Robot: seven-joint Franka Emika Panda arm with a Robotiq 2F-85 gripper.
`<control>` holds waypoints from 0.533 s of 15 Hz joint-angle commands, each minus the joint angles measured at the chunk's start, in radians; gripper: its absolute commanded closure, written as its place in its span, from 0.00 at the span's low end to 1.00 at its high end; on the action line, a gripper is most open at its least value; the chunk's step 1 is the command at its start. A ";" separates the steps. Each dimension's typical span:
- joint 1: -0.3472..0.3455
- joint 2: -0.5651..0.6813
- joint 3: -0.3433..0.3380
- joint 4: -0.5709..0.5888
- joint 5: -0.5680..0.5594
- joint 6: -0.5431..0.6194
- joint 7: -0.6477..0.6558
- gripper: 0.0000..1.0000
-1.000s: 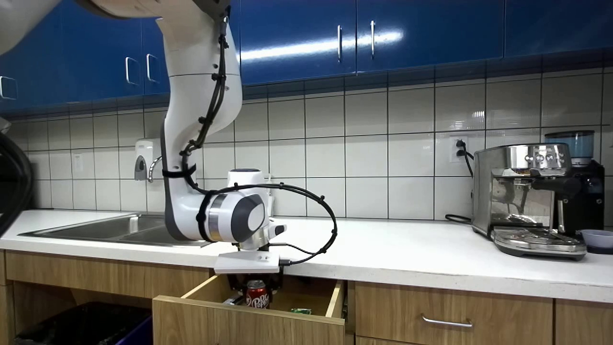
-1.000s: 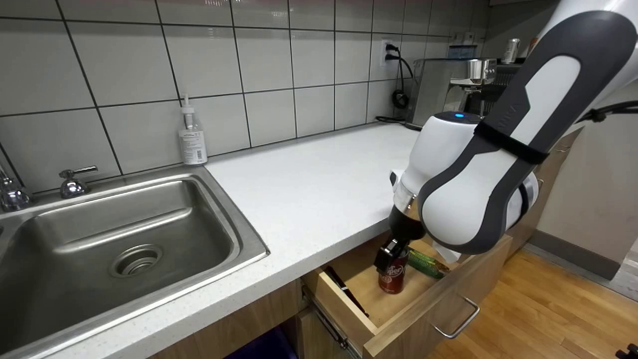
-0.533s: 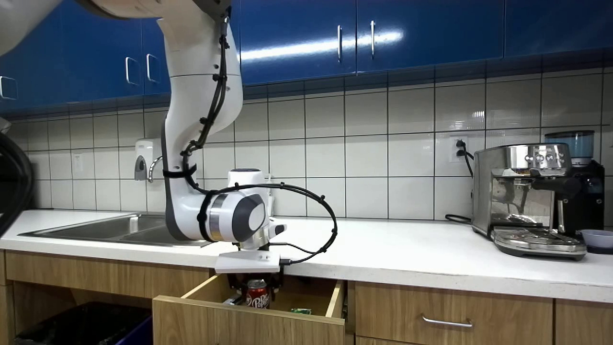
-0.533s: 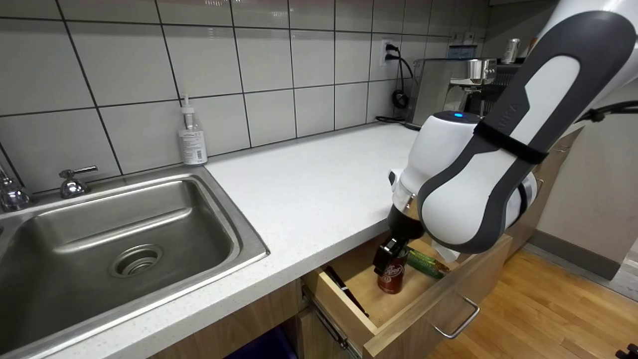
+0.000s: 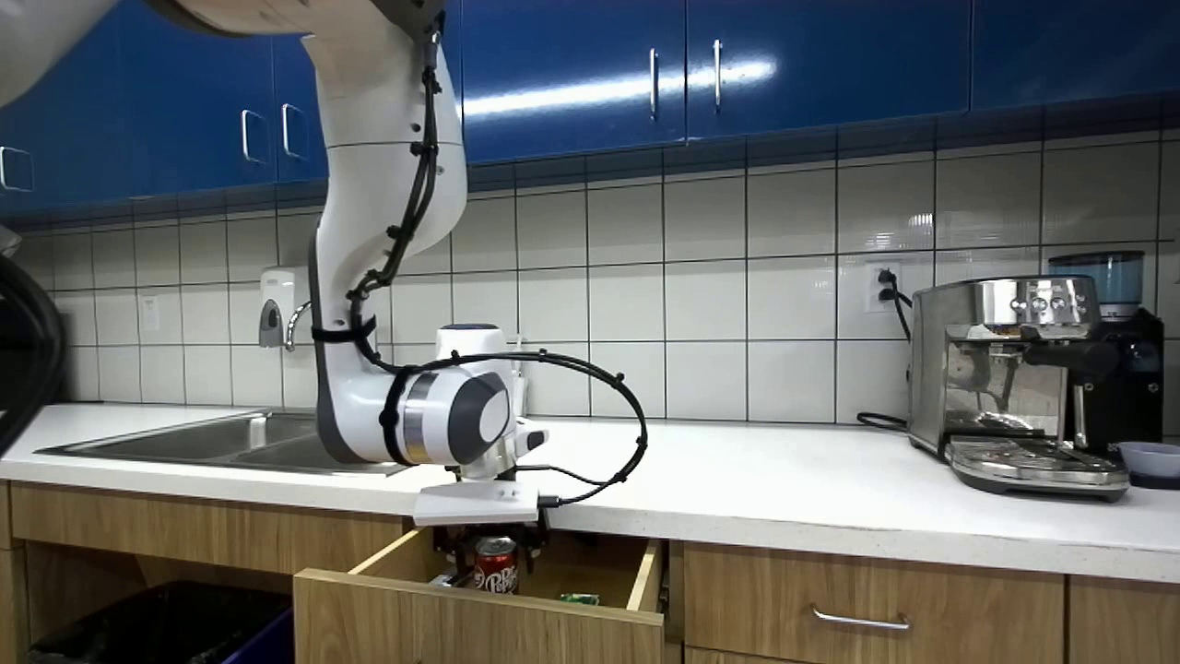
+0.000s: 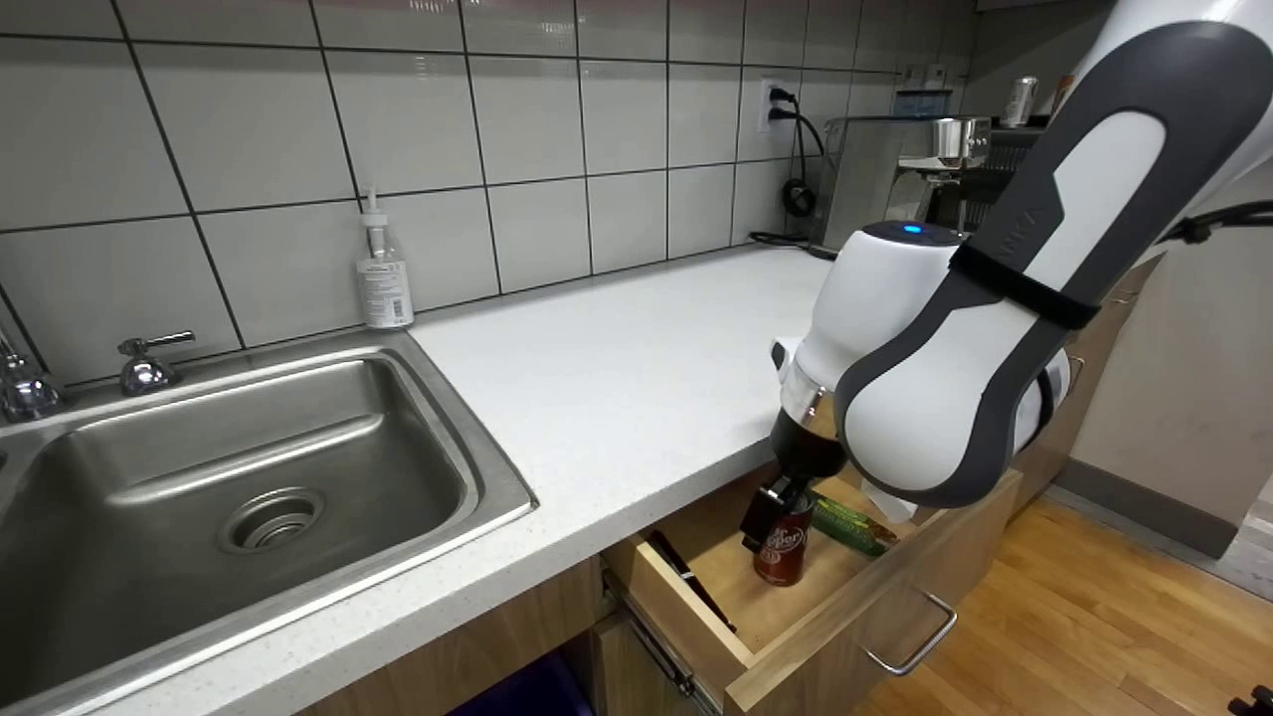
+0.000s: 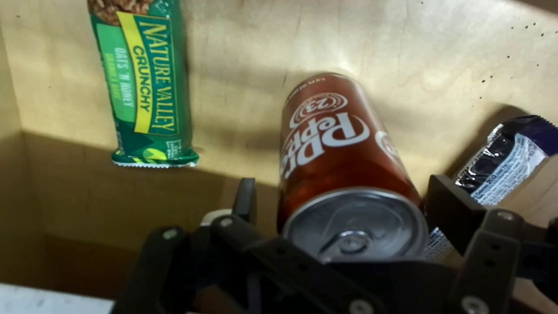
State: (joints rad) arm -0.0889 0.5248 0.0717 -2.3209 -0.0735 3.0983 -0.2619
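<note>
A red Dr Pepper can [image 7: 331,144] stands upright on the floor of a pulled-out wooden drawer [image 6: 875,597]. My gripper [image 7: 346,198] is open around the can's upper end. In the wrist view, a gap shows between the can and the left-hand finger [image 7: 246,198]; the right-hand finger [image 7: 455,209] is very close, and whether it touches I cannot tell. In both exterior views the can [image 5: 496,574] is seen between or behind the black fingers. A green Nature Valley bar [image 7: 148,83] lies beside it, and a dark wrapper [image 7: 501,161] lies on the opposite side.
The white countertop [image 6: 636,368] overhangs the drawer's back. A steel sink [image 6: 269,477] and a pump bottle [image 6: 385,278] are on the counter. A coffee machine [image 5: 1005,378] stands farther along. A dark bin [image 5: 175,618] sits under the counter.
The fingers have spread apart and let go of the can, which stays standing in the same place. The arm has barely shifted.
</note>
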 commanded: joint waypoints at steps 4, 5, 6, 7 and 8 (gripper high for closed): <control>-0.013 -0.071 -0.003 -0.056 -0.034 0.005 0.007 0.00; -0.016 -0.079 0.000 -0.064 -0.032 0.004 0.007 0.00; -0.017 -0.089 0.003 -0.073 -0.030 0.003 0.009 0.00; -0.022 -0.099 0.008 -0.082 -0.028 0.001 0.006 0.00; -0.025 -0.111 0.012 -0.094 -0.028 0.000 0.004 0.00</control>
State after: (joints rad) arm -0.0890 0.4800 0.0663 -2.3557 -0.0831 3.0983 -0.2619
